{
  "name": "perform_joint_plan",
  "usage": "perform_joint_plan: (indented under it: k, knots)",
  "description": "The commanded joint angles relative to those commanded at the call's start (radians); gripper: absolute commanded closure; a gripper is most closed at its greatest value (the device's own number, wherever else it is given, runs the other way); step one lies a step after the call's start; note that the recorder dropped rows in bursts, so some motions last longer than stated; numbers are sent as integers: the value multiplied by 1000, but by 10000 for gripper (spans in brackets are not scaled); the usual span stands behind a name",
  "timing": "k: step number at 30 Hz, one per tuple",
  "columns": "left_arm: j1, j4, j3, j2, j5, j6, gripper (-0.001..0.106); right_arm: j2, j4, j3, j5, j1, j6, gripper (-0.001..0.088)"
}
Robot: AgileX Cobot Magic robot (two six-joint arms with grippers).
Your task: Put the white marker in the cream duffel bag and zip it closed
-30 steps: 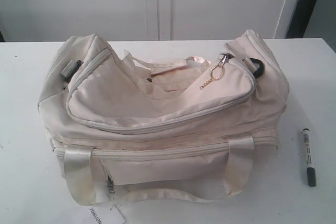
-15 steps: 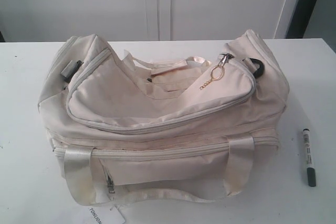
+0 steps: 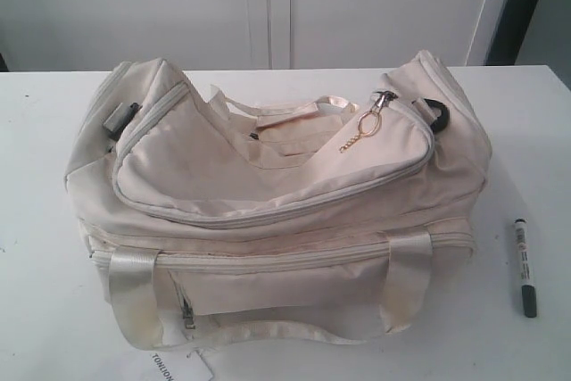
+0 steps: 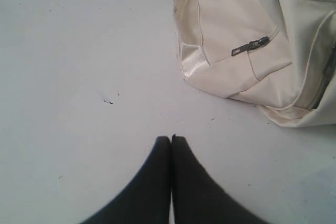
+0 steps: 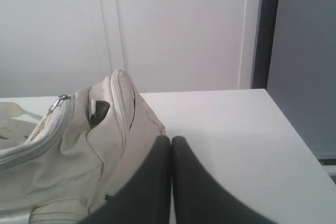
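Looking at a cream duffel bag [image 3: 268, 202] slumped across the middle of the white desk [image 3: 36, 310], with a gold ring zip pull [image 3: 368, 124] dangling near its right end and a paper tag [image 3: 174, 365] poking out under the front edge. Spotted the white marker [image 3: 524, 268] lying flat on the desk off to the bag's right, apart from it, dark cap at the near end. Seeing the left pincer [image 4: 171, 139] closed tight, tips together, gripping nothing, above bare desk near one end of the bag. Same deal for the right pincer [image 5: 171, 139]: pressed closed, empty, right by the bag's other end.
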Motion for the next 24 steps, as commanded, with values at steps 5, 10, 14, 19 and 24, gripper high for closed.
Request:
perform_joint_plan:
  k: [5, 10, 14, 19, 24]
  knots:
    - [0, 0, 0, 0, 0, 0, 1053, 119, 8, -92, 128, 0, 0, 868]
    - [0, 0, 0, 0, 0, 0, 1053, 230, 8, -165, 205, 0, 0, 868]
    - [0, 0, 0, 0, 0, 0, 1053, 317, 8, -227, 269, 0, 0, 868]
    - [0, 0, 0, 0, 0, 0, 1053, 407, 8, -275, 270, 0, 0, 868]
    - [0, 0, 0, 0, 0, 0, 1053, 437, 8, -287, 242, 0, 0, 868]
